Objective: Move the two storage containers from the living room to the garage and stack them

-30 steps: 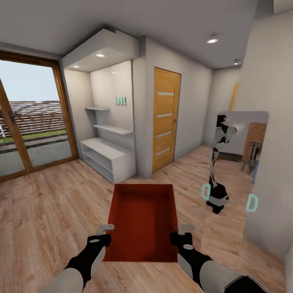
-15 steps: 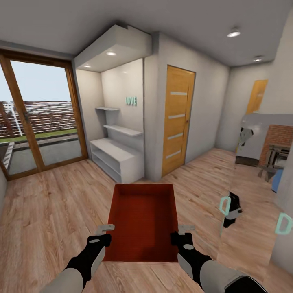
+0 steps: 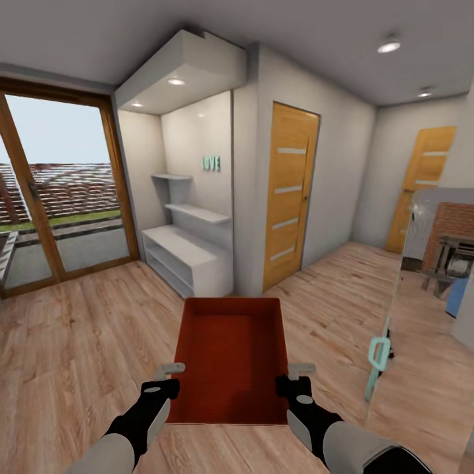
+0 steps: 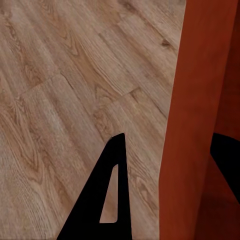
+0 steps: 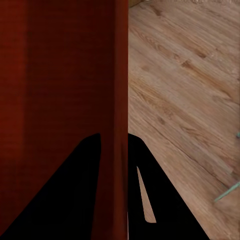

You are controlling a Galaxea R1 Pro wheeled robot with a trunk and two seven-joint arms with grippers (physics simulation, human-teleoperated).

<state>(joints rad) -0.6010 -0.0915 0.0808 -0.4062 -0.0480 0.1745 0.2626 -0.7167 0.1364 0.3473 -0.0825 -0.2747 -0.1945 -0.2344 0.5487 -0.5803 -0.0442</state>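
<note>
Flat-walled orange-red storage container (image 3: 232, 359) between both grippers, over wood-grain planks (image 3: 79, 342)

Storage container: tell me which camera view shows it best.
The head view: the storage container shows whole, open top and all four walls, carried between the left gripper and right gripper. The left wrist view gives just one side wall between its fingers; the right wrist view, the opposite wall and some interior.

grey forearms, black wrists, black left gripper (image 3: 172, 370), right gripper (image 3: 299, 372)
</note>
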